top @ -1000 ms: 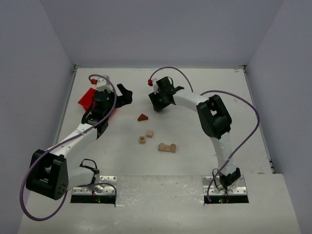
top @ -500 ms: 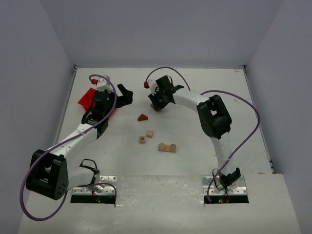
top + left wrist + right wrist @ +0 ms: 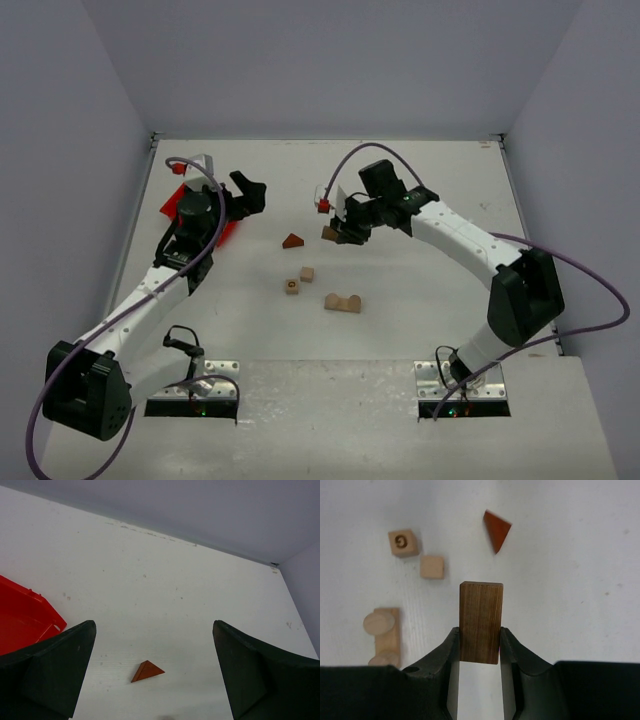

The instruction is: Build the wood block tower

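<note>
The step in hand looks like a carry. The right gripper (image 3: 480, 632) pinches a dark brown plank (image 3: 481, 622) by its long sides, most of the plank sticking out past the fingertips and apparently clear of the table (image 3: 430, 190).

In the top view, the other parts of the tower lie mostly loose and apart:
- The reddish triangular roof piece (image 3: 292, 241) is at 9 o'clock from the held plank.
- The plain cube (image 3: 307, 273) and the lettered cube (image 3: 292, 287) are near each other at about 7 o'clock.
- The pale base piece (image 3: 342, 302) is at 6 o'clock, nearer the arm bases.

Two round pieces already stand on the pale base piece, so the build has begun.

The next move probably calls for carrying the plank to the pale base piece, or to a chosen spot, squaring it up and lowering it flat before the fingers let go — a skewed release could tip it.

The left gripper (image 3: 152, 630) is spread wide and empty, hovering near the red bin (image 3: 178, 205) at 10 o'clock on the table.

The surface is white and matte with a few faint specks. Plain grey-lavender walls close it in on three sides.
</note>
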### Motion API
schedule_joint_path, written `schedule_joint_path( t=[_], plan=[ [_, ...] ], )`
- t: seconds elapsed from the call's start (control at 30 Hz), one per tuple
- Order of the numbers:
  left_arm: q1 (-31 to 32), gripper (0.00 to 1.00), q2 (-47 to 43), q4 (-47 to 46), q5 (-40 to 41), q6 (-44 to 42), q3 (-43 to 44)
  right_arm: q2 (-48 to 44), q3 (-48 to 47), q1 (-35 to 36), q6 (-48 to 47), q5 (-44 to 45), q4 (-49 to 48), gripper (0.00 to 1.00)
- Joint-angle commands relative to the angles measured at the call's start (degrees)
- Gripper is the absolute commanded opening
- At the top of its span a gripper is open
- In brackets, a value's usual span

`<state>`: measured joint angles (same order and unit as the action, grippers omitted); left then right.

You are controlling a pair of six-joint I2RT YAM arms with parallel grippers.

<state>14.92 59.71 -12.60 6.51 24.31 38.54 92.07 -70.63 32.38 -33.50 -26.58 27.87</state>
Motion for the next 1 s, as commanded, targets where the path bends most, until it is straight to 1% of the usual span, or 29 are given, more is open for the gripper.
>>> schedule_joint_path(
  t=[0.0, 0.07, 0.13, 0.2, 0.33, 0.4, 0.53, 0.67, 0.97],
  plan=[
    [-0.5, 1.0, -2.65, 2.21, 3.07, 0.46, 1.36, -5.31, 8.39, 0.45, -4.5, -0.23, 3.86, 0.08],
    [-0.55, 1.0, -2.49, 2.74, 4.5, 0.35, 1.14, -9.75, 12.98, 1.31, -5.12, 2.42, 1.77, 0.09],
    [-0.5, 1.0, -2.17, 3.51, 5.57, 0.21, 1.2, -11.51, 15.6, 2.04, -4.59, 3.91, 0.45, 0.08],
    [-0.5, 1.0, -1.52, 4.15, 6.15, 0.21, 1.28, -13.65, 17.19, 2.7, -3.49, 3.95, 0.11, 0.09],
    [-0.5, 1.0, 0.29, 3.77, 5.45, 0.21, 1.75, -14.59, 19.14, 3.68, -2.21, 2.2, -0.95, 0.1],
    [-0.5, 1.0, 1.6, 3.75, 4.89, 0.21, 2.26, -14.06, 20.12, 4.61, -1.72, 2.35, -2.0, 0.1],
    [-0.58, 1.0, 2.78, 3.98, 3.88, 0.0, 2.99, -12.22, 19.12, 6.54, -0.3, 0.83, -0.19, 0.1],
    [-0.5, 1.0, 3.65, 3.72, 4.91, -0.31, 2.64, -11.11, 18.58, 8.79, 1.0, 1.05, -0.27, 0.1],
    [-0.5, 1.0, 3.65, 4.16, 5.53, -0.83, 2.33, -8.51, 19.55, 9.88, 2.68, 0.47, -0.61, 0.1]
  ],
)
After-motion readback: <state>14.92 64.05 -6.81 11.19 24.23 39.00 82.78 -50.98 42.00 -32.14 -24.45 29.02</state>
